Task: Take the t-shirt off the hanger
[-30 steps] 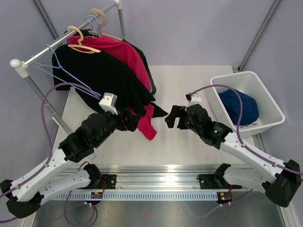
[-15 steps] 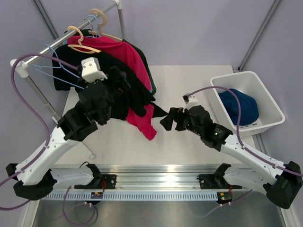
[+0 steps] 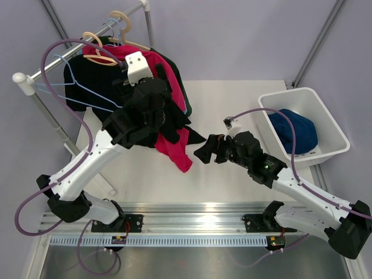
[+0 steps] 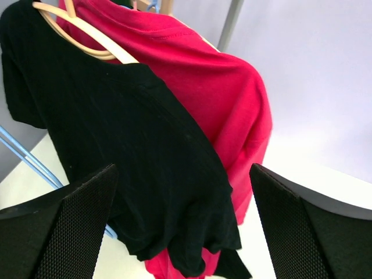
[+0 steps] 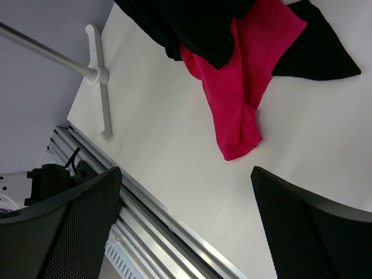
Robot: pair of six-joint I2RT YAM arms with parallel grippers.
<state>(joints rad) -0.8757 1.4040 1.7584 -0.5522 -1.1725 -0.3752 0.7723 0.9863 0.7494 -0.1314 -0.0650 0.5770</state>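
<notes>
A black t-shirt (image 3: 93, 81) hangs on a wooden hanger (image 3: 99, 51) at the front of the rack, with a red t-shirt (image 3: 157, 67) behind it. In the left wrist view the black t-shirt (image 4: 122, 157) and its hanger (image 4: 87, 40) fill the frame, the red t-shirt (image 4: 226, 99) beyond. My left gripper (image 4: 183, 232) is open and empty, raised in front of the black shirt. My right gripper (image 3: 204, 152) is open and empty, low over the table beside the red hem (image 5: 238, 110).
The rack's rail (image 3: 81, 46) and post (image 3: 49, 116) stand at the left, its foot (image 5: 99, 70) on the table. Empty blue wire hangers (image 3: 67, 84) hang on the rail. A white bin (image 3: 334, 131) holding a blue garment (image 3: 296, 131) sits at the right.
My left arm has risen from low at the shirts' hems up and toward the rack, now level with the hanging black shirt. My right gripper has crept slightly left.
</notes>
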